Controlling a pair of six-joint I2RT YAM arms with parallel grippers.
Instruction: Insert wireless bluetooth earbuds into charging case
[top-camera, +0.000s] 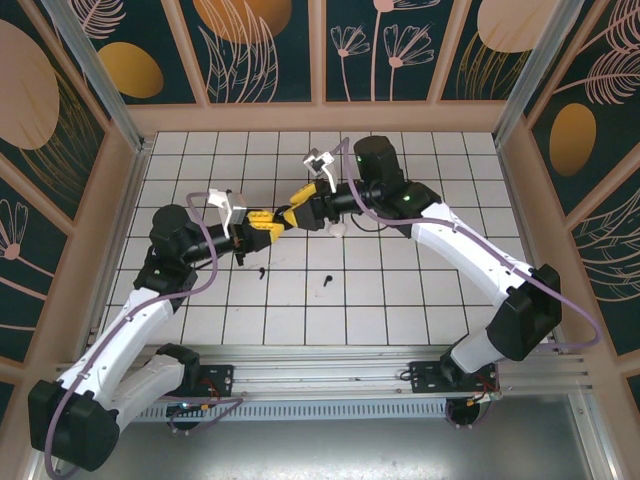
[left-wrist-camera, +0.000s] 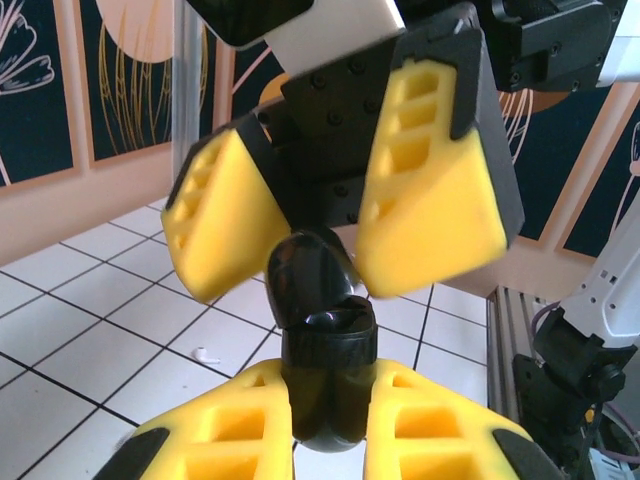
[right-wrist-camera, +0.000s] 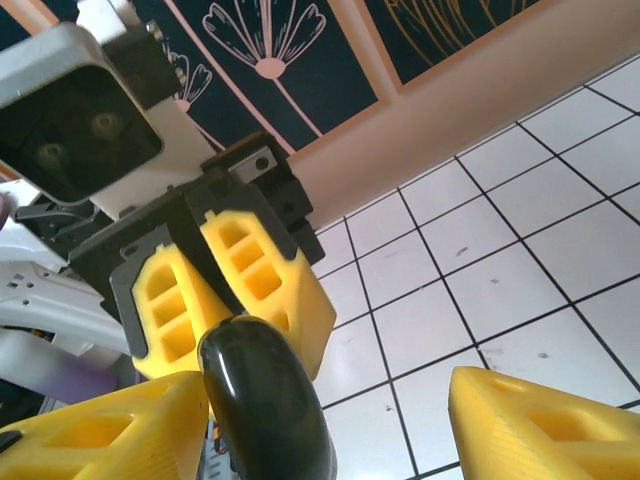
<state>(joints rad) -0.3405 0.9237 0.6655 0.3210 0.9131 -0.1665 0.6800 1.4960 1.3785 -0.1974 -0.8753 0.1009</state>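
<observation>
My left gripper (left-wrist-camera: 330, 425) is shut on the lower body of the black charging case (left-wrist-camera: 325, 385) and holds it upright above the table. The case's glossy lid (left-wrist-camera: 308, 272) is hinged open and tilts back. My right gripper (right-wrist-camera: 320, 430) faces the left one and stands open around the lid (right-wrist-camera: 265, 400), which lies against one yellow finger (right-wrist-camera: 100, 435); the other finger (right-wrist-camera: 545, 420) is well apart. In the top view both grippers (top-camera: 262, 222) (top-camera: 300, 195) meet tip to tip above the table's middle. Two tiny black earbuds (top-camera: 260, 270) (top-camera: 328, 280) lie on the tiles in front of them.
A small white object (top-camera: 340, 228) lies on the tiles under the right arm, and it also shows as a white piece (left-wrist-camera: 205, 353) in the left wrist view. Wooden walls with patterned panels (top-camera: 320, 60) enclose the white tiled table (top-camera: 450, 170). A metal rail (top-camera: 330, 360) runs along the near edge.
</observation>
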